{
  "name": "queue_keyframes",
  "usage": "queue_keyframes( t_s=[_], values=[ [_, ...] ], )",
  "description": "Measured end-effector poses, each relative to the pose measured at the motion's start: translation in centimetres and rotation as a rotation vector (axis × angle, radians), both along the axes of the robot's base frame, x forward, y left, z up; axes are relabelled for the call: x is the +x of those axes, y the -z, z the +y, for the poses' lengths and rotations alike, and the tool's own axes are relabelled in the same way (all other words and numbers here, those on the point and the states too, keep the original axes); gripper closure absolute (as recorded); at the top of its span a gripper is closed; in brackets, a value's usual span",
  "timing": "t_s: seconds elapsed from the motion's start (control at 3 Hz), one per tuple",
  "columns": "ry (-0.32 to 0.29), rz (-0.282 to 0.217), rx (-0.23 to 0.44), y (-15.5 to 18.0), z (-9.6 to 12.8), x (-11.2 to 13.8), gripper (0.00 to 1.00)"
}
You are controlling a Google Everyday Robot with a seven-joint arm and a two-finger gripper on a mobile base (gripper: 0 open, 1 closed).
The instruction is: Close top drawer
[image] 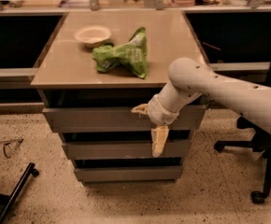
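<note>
The top drawer [93,119] is the wide grey front just under the tabletop of a cabinet with three drawers. It stands a little forward of the two fronts below, with a dark gap above it. My gripper [148,126] is at the drawer front, right of centre, on the end of the white arm [219,90] that reaches in from the right. It is open and empty. One finger [139,109] points left at the drawer's top edge. The other finger [159,141] hangs down over the middle drawer [107,149].
On the tan cabinet top [173,45] lie a crumpled green bag [124,56] and a pale bowl [93,34]. The bottom drawer [126,173] is below. An office chair base [254,171] stands at the right, a black bar [14,190] and glasses [9,146] lie on the speckled floor at the left.
</note>
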State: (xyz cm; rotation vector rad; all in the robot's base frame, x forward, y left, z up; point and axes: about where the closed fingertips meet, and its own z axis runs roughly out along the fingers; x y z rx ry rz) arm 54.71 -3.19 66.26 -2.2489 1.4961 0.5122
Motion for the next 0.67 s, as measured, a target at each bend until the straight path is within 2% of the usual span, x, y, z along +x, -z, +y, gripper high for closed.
queue_keyframes(
  t_s=[0.33,0.67],
  values=[
    [0.005,-0.089,0.021,-0.02,0.26,2.93,0.00],
    [0.005,-0.089,0.021,-0.04,0.20,2.51,0.00]
  ],
)
